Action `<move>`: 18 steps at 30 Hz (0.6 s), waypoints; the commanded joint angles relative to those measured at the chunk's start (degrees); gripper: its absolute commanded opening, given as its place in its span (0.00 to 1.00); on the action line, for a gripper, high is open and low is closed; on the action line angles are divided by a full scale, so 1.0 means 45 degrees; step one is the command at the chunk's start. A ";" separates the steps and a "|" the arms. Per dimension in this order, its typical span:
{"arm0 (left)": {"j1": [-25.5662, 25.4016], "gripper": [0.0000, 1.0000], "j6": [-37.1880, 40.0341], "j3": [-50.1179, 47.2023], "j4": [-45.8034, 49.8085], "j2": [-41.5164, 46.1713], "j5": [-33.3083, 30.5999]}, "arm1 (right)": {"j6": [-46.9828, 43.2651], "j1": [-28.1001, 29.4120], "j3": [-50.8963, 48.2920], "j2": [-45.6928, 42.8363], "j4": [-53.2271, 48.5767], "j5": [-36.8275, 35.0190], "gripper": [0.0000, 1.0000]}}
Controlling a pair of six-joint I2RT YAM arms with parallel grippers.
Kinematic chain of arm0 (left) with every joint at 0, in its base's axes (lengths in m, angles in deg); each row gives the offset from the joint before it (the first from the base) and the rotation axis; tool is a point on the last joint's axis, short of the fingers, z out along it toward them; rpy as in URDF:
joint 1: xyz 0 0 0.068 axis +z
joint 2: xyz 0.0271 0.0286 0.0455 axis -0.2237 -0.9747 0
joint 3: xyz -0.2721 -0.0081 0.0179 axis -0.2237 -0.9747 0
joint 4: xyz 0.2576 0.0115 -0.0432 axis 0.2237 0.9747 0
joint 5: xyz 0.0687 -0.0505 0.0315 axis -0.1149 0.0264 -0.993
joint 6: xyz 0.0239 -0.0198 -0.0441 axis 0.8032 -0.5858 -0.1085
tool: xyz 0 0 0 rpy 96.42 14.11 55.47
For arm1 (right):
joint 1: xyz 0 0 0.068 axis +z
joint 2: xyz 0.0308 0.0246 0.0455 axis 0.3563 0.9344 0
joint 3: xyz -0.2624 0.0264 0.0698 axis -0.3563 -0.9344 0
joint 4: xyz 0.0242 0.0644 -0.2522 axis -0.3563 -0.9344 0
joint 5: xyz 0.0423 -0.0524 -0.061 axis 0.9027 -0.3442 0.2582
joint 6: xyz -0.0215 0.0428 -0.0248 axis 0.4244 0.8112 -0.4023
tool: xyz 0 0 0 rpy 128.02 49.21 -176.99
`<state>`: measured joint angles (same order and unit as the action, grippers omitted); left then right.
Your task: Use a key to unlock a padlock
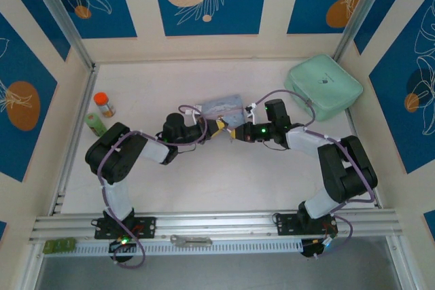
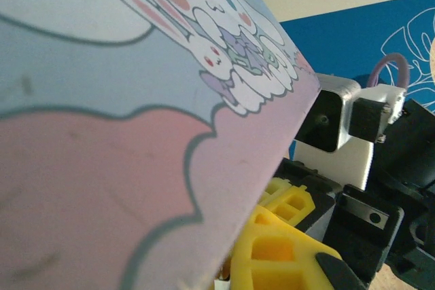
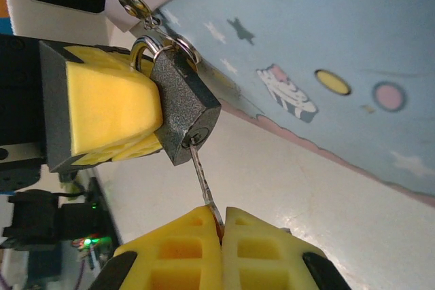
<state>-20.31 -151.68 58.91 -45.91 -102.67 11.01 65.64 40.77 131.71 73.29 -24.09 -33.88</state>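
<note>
My right fingers [image 3: 228, 232] are clenched on the key [image 3: 202, 176]. Its blade runs toward 11 o'clock, tip in the keyhole of the padlock [image 3: 185, 106]. My left fingers [image 3: 115, 110] clamp the padlock over the tabletop [image 3: 306, 202]. The blue tin [image 3: 326, 59] lies beyond at 1 o'clock.

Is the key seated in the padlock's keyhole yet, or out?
In: the thin silvery key, pinched by the right pincer, has its tip inside the keyhole of the dark grey padlock.
</note>
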 commanded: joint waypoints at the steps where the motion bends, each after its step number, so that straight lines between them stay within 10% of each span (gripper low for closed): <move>1: -0.0582 0.00 0.0000 0.0684 -0.0952 0.0210 0.2095 | -0.0966 0.0269 0.0690 -0.0174 -0.0040 -0.0844 0.00; 18: -0.0584 0.00 0.0139 0.0747 -0.1618 -0.0029 0.2956 | 0.0945 -0.1009 0.2023 0.1426 -0.0342 0.3341 0.00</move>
<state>-20.28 -151.94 60.61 -46.17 -102.75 11.47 66.27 36.09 137.44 78.56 -29.20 -22.37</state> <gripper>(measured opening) 0.085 0.051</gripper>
